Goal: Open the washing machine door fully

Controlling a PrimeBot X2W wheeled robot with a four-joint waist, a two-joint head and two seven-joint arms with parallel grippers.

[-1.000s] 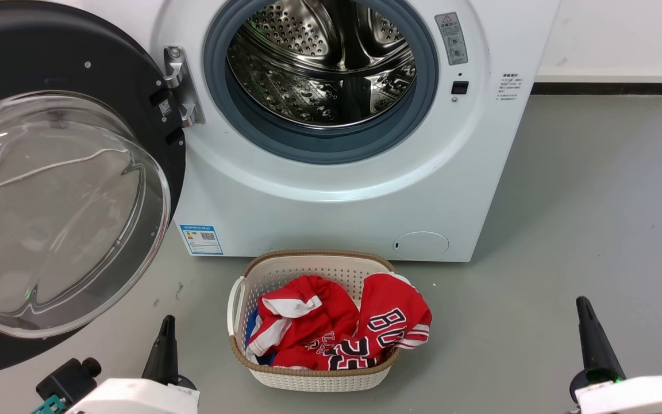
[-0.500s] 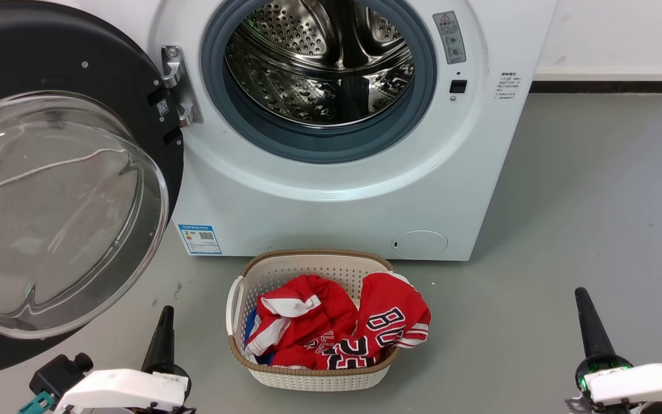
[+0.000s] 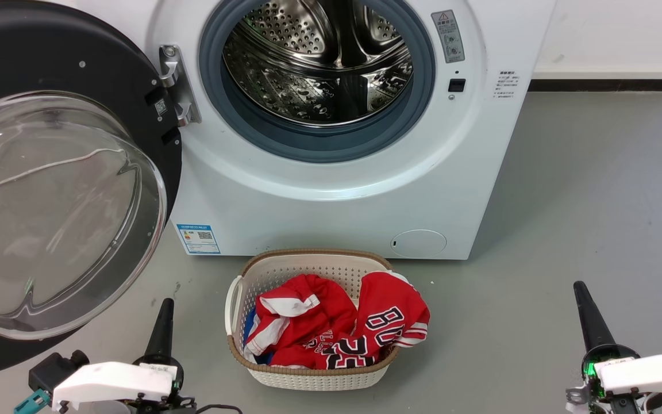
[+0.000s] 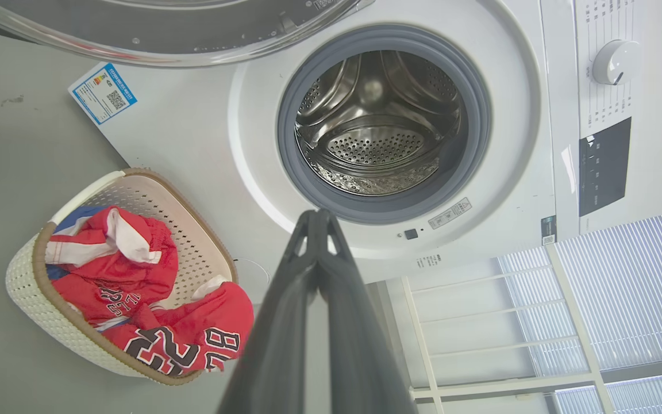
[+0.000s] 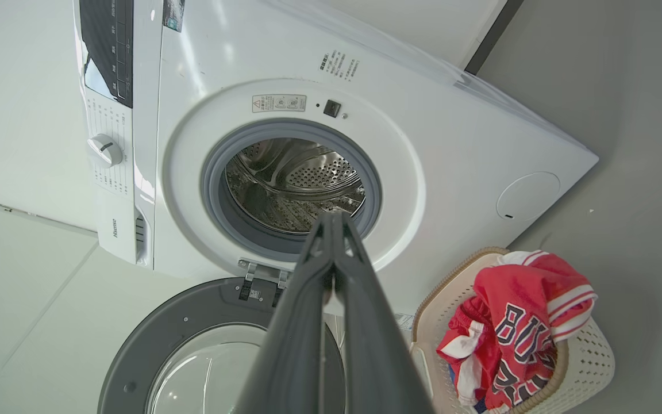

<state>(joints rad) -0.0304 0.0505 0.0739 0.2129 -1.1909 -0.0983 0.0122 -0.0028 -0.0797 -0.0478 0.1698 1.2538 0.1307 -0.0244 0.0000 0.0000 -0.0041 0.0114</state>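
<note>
Head view: both arms low at the bottom edge, pale forearms roughly level, fingers pointing up the frame. Left gripper (image 3: pixel 165 313) at lower left, just below the washing machine door (image 3: pixel 61 190), not touching it. Right gripper (image 3: pixel 585 302) at lower right over bare grey floor (image 3: pixel 595 190), well apart from the washing machine (image 3: pixel 337 190). Each shows as one dark spike here, so jaw gap can't be read from this view. Door swung wide to the left on its metal hinge (image 3: pixel 173 86), glass bowl facing the camera. Steel drum (image 3: pixel 319 57) exposed inside the grey gasket (image 3: pixel 319 146). Beige laundry basket (image 3: pixel 308 379) on the floor just in front of the washer, red jersey (image 3: pixel 388 316) in it.

Left wrist view: left gripper (image 4: pixel 316 221) has fingertips pressed together, nothing between them, aimed at the lower rim of the drum opening. Door rim (image 4: pixel 164 40) cuts across the top. Seen here but not from the head: control knob (image 4: pixel 615 61), black display panel (image 4: pixel 604 167).

Right wrist view: right gripper (image 5: pixel 334 221) also closed tip to tip, empty, pointed toward the drum mouth. Door (image 5: pixel 135 345) lies open past the hinge (image 5: pixel 262 282). Knob (image 5: pixel 105 150) and round flap (image 5: pixel 527 195) both visible.
</note>
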